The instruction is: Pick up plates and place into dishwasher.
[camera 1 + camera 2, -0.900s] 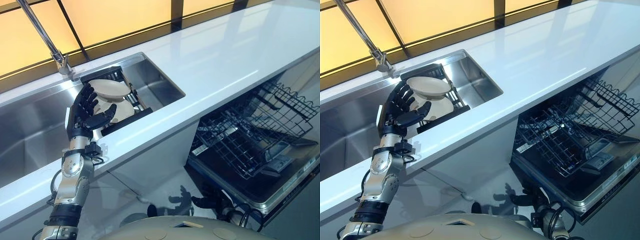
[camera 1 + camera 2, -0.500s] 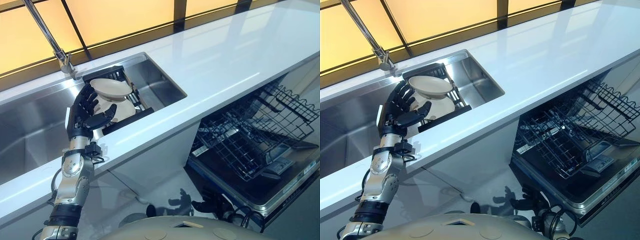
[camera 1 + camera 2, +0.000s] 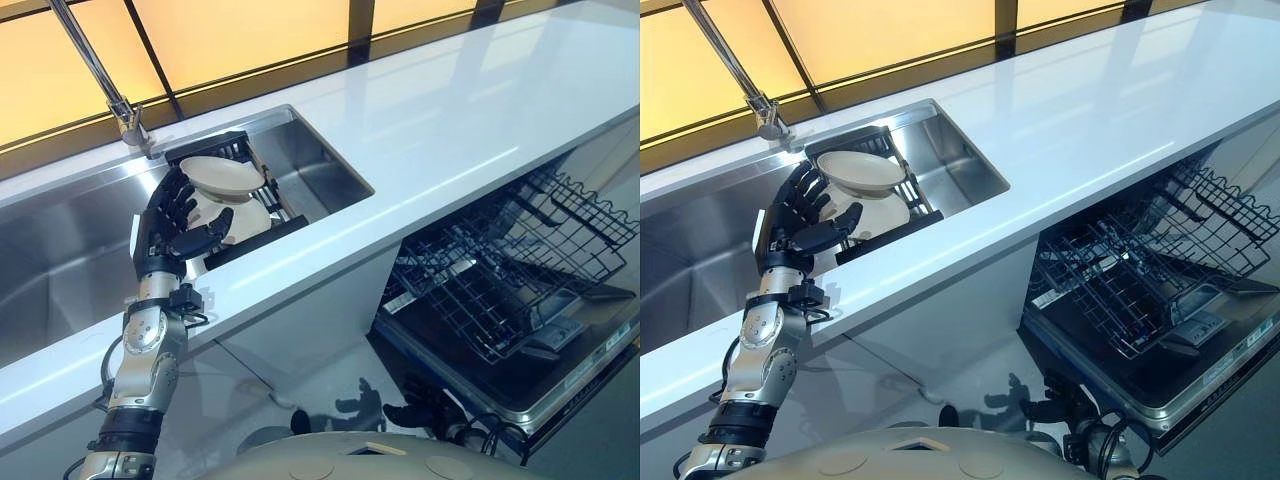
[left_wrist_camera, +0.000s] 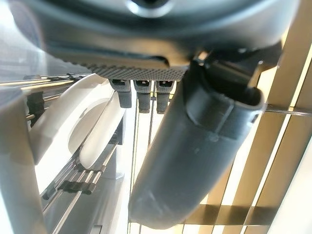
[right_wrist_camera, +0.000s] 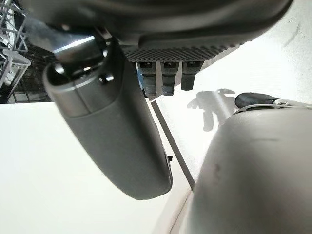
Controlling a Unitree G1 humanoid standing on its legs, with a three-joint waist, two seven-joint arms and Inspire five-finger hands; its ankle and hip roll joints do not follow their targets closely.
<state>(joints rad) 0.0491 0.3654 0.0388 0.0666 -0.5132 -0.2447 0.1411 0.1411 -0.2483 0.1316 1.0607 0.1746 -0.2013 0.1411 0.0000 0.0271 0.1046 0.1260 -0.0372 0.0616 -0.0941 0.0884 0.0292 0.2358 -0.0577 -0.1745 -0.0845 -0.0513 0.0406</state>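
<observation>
Two cream plates stand in a black rack (image 3: 258,238) at the right end of the sink: an upper plate (image 3: 222,175) and a lower plate (image 3: 243,216) in front of it. My left hand (image 3: 175,225) is raised over the sink's front edge, open with its fingers spread, just left of the plates and holding nothing. In the left wrist view the plates (image 4: 63,126) show past the thumb (image 4: 195,161), apart from it. My right hand (image 3: 420,408) hangs low by the floor, open and empty, below the dishwasher.
A steel sink (image 3: 60,260) with a tall tap (image 3: 125,120) lies on the left. The white countertop (image 3: 450,120) runs to the right. Below it, the dishwasher's door (image 3: 540,395) is down and its wire rack (image 3: 500,270) is pulled out.
The whole picture has shifted a little. My left hand stays open beside the plates, and the plates have not moved.
</observation>
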